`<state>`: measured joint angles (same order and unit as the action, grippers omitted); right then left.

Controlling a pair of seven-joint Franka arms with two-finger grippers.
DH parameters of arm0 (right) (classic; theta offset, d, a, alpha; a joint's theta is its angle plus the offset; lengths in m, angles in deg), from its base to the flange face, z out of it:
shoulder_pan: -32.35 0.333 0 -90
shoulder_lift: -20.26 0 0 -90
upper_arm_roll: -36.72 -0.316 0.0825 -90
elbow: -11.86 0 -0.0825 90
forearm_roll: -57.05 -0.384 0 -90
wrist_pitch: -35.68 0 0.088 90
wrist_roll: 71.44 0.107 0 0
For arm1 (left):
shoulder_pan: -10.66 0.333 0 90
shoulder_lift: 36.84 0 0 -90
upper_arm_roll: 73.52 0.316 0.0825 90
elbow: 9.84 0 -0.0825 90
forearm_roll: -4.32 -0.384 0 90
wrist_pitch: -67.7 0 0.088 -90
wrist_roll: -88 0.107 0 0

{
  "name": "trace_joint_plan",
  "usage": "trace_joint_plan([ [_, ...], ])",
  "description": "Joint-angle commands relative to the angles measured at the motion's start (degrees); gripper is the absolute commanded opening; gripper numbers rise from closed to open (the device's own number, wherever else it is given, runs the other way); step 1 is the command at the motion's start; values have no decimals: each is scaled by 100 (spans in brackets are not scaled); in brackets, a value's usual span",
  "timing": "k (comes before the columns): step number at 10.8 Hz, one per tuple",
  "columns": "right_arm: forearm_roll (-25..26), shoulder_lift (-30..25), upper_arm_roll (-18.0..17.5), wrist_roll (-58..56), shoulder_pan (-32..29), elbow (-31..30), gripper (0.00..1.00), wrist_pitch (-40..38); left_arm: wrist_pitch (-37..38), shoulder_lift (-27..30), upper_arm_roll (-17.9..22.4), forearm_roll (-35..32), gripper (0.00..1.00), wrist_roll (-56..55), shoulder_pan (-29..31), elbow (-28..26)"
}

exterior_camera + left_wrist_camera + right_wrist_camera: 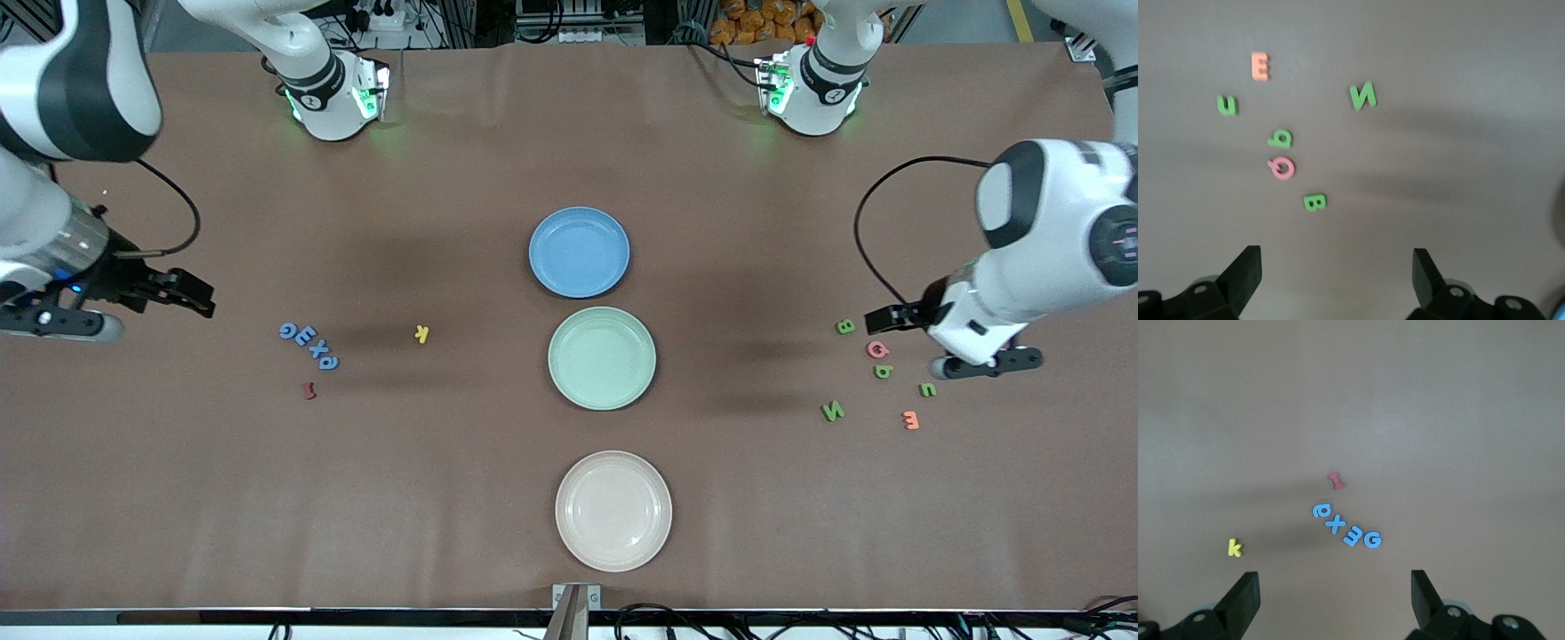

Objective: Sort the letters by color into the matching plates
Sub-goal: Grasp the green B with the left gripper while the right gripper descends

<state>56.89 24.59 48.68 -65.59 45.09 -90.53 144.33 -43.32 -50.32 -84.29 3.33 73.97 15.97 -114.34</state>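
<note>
My left gripper (pixel 902 313) hangs with jaws wide over the green letters (pixel 1281 138), at three o'clock from the green plate (pixel 602 358). My right gripper (pixel 191 293), equally wide, hovers near the blue letters (pixel 1347 527), at nine o'clock. The blue plate (pixel 579 252) sits at twelve, empty, so I judge sorting hasn't started.

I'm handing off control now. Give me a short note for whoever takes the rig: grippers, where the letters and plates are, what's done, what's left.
Left gripper: open, empty, over the green letters, pink letter and orange letter at its end of the table.
Right gripper: open, empty, by the blue letters, dark red letter and yellow letter.
Blue plate, green plate, cream plate: in a mid-table row, nothing in them.
Done: nothing.
Left: all sorting.
</note>
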Motion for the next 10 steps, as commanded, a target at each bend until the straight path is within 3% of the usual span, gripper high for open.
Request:
trace_joint_plan([
  [1,42,-117,-10,-398,9,-1279,100,1188,-409,135,-30,-682,97,-1039,-319,-657],
  [3,51,-82,-2,-646,-52,-1949,100,2060,-1137,188,-30,-683,97,-1040,-267,-1254],
  [6,34,24,-1,-550,-289,-2101,100,2151,-1763,162,-39,-683,93,-1005,49,-1696],
  [10,-176,164,7,1579,-448,-2101,100,2063,-2816,135,-48,-622,85,-970,243,-2398],
])
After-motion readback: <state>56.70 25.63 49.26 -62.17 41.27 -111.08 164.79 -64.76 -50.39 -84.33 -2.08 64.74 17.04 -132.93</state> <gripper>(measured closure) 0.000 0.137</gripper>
